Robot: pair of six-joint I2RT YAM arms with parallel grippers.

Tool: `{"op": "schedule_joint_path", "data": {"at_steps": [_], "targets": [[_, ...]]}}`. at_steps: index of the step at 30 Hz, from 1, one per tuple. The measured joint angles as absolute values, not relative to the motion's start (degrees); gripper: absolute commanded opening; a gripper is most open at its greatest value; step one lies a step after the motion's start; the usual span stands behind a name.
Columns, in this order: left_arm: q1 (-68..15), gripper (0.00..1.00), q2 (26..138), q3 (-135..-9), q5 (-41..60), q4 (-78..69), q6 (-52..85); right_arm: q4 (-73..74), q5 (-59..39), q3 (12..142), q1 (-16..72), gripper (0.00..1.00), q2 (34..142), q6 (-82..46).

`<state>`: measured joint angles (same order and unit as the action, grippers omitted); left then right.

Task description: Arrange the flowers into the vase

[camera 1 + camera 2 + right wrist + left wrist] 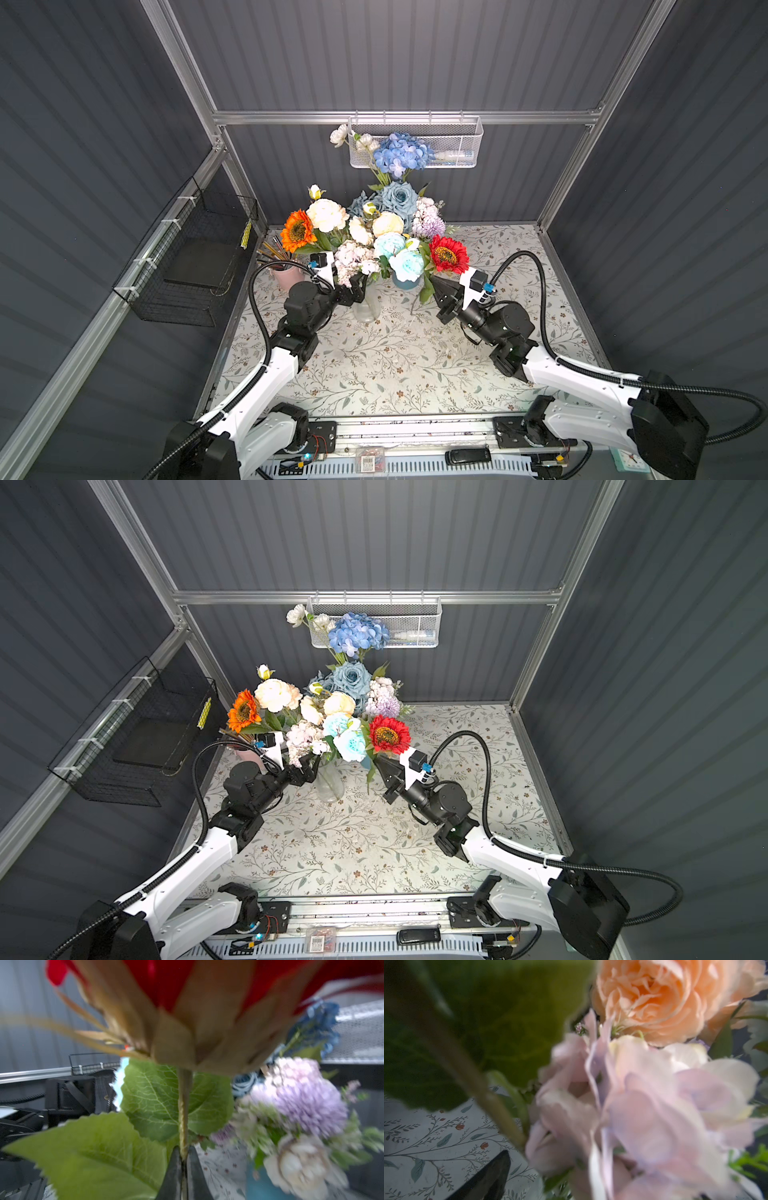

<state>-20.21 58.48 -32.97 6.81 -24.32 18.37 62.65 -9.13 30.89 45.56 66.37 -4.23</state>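
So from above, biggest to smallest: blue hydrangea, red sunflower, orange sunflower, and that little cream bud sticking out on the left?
In a top view:
1. blue hydrangea
2. red sunflower and orange sunflower: about alike, so not ranked
3. cream bud, clearly smallest

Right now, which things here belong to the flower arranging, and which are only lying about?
Belong to the job: red sunflower, held by the right gripper; glass vase; orange sunflower; blue hydrangea.
Lying about: pink cup; white mesh basket; black wire basket.
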Motion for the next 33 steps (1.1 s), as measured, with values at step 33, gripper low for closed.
{"op": "schedule_joint_path", "data": {"at_steps": [33], "targets": [[-20.21,1.0,58.92,-33.8,5.3,-25.08,18.37,81.17,-22.37,49.93,54.15,0.0,92.58,15.59]]}}
